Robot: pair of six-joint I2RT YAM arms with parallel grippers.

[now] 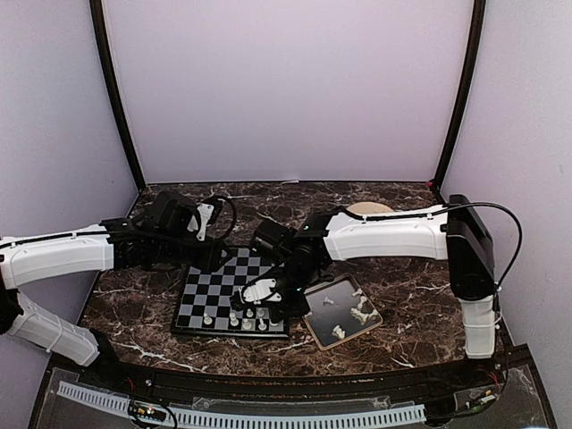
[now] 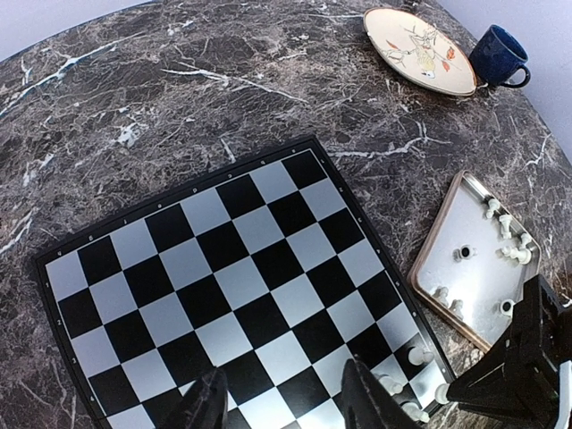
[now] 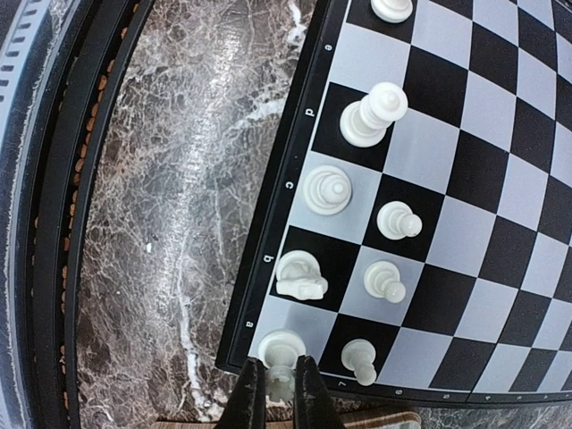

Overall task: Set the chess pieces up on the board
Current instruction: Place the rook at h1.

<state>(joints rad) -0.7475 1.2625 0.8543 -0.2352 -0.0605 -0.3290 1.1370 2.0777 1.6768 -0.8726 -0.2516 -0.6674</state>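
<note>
Chess pieces [image 3: 326,189]: white. One rook-shaped piece [image 3: 282,347] stood on the corner square of the board [image 3: 500,134], at the near right corner, and was gripped by the right hand.
Right hand [image 3: 279,391]: fingers were pressed together on the upper part of the rook-shaped piece and pointed down at the corner square.
Border row: four more pieces occupied the row along the lettered border, one per square. Three squares in the row were vacant.
Second row: three smaller pieces stood on the next row inward, beside the corner group.
Left hand [image 2: 286,404]: fingers were spread with nothing between them. The hand was positioned over the board, apart from every piece.
Tray [image 2: 474,214]: a square metal tray sat on the bench [image 2: 179,107] just beside the board's right edge. Several more white pieces were scattered inside it.
Plate [image 2: 420,49]: a round beige plate was located at the far right of the bench.
Mug [image 2: 499,55]: a dark blue mug stood just beside the plate.
</note>
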